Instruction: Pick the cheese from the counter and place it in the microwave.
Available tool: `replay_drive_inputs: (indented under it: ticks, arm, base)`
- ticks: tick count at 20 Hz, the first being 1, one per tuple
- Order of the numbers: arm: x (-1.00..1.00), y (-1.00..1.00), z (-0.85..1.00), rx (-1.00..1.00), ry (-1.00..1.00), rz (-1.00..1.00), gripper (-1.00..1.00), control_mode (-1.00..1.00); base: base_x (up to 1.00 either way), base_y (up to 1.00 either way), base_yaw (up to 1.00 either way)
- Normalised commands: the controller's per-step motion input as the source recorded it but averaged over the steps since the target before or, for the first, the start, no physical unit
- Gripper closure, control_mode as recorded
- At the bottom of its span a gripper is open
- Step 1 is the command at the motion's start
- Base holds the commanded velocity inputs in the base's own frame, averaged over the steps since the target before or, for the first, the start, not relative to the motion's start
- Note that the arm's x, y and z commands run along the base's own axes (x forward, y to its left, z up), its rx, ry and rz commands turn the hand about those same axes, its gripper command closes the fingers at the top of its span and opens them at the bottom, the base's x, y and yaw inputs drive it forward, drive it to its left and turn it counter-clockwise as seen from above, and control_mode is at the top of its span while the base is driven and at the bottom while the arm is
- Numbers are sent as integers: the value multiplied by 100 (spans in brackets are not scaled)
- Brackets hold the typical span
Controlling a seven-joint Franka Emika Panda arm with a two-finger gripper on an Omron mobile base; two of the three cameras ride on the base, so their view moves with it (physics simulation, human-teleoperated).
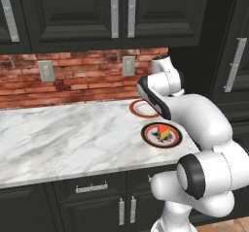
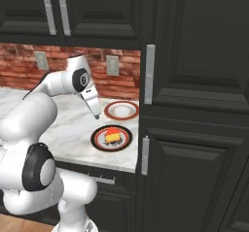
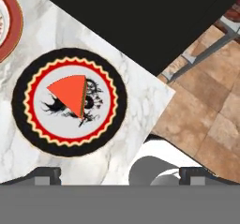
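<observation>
The cheese (image 1: 164, 133) (image 2: 112, 135) (image 3: 70, 94), a small orange wedge with a red edge, lies on a black-rimmed patterned plate (image 1: 144, 133) (image 2: 95, 140) (image 3: 21, 92) near the right end of the white marble counter (image 1: 68, 134) (image 2: 73, 129) (image 3: 136, 92). My gripper (image 2: 96, 114) (image 3: 119, 174) hangs above the counter, just behind and to the left of that plate, pointing down. It is open, with its fingertips (image 3: 44, 174) far apart and nothing between them. The microwave is out of view.
A white plate with a red-brown rim (image 1: 138, 108) (image 2: 121, 110) (image 3: 9, 26) sits just behind the cheese plate. A tall dark cabinet (image 2: 194, 129) closes off the counter's right end. Behind is a brick wall with outlets (image 1: 128, 66), and upper cabinets (image 1: 73, 12) hang above.
</observation>
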Motion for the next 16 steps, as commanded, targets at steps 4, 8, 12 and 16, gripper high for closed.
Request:
replay_drive_inputs:
  ticks: [4,8,12,16]
  arm:
    - [-8,-25,-30,4,0,-15,-100,-100]
    - [0,-14,-32,1,0,-2,-100,-100]
    - [16,0,-32,0,0,0,-100,-100]
    - [11,0,-22,0,0,3,-100,-100]
  base:
    - [0,0,0]
    - [0,0,0]
    - [0,0,0]
    - [0,0,0]
